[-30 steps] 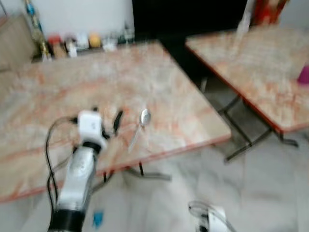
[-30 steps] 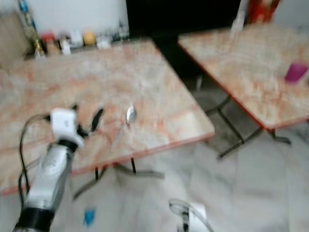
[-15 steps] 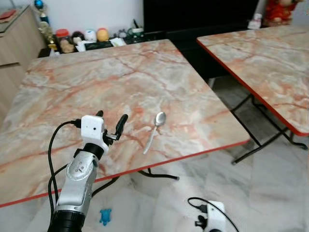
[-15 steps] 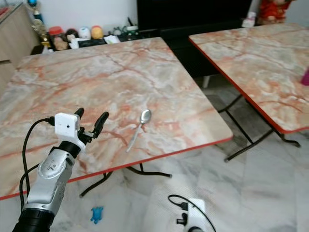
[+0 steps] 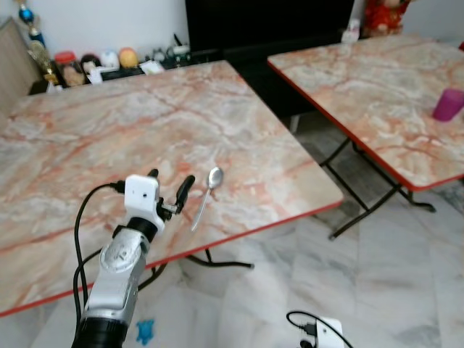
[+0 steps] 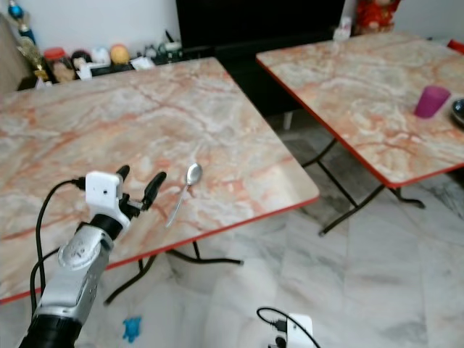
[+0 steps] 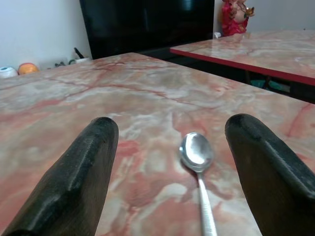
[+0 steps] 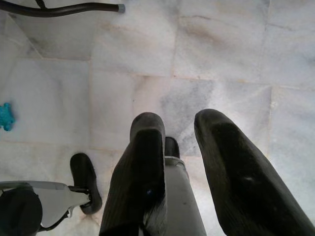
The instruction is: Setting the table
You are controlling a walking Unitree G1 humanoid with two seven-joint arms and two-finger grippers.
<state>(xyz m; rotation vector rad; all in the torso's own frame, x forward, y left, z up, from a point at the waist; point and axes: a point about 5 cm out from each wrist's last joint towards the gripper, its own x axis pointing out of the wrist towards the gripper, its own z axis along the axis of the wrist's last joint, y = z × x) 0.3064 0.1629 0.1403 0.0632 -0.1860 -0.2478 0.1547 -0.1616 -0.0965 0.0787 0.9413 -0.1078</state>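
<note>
White marble floor tiles (image 5: 406, 290) spread under two folding benches with orange-veined marble tops and red edges. Nearest, at 6 o'clock on the floor, a small blue toy (image 5: 145, 331) lies beneath the near bench (image 5: 109, 130), and the right tool (image 8: 179, 147) hangs idle over the tiles, its two black fingers set a little apart and holding nothing.

Above the front edge of the near bench, at about 8 o'clock, the left tool (image 5: 168, 190) hovers with its fingers spread wide and empty. Just beyond it, toward 1 o'clock from the fingertips, a metal spoon (image 5: 205, 196) lies flat on the top, bowl pointing away and handle toward the front edge; in the left wrist view the spoon (image 7: 198, 167) sits between the two fingers (image 7: 78, 177), apart from both.

Farther off, at 2 o'clock, the second bench (image 5: 362, 87) carries a purple cup (image 5: 447, 104) standing upright; what is inside it cannot be seen. Beside it at the frame's edge is part of a dark dish (image 6: 458, 110).

At 11 o'clock, behind the near bench, small jars and figurines (image 5: 94, 61) line a low shelf against the white wall, and a red figure (image 5: 377, 14) stands at 1 o'clock.
</note>
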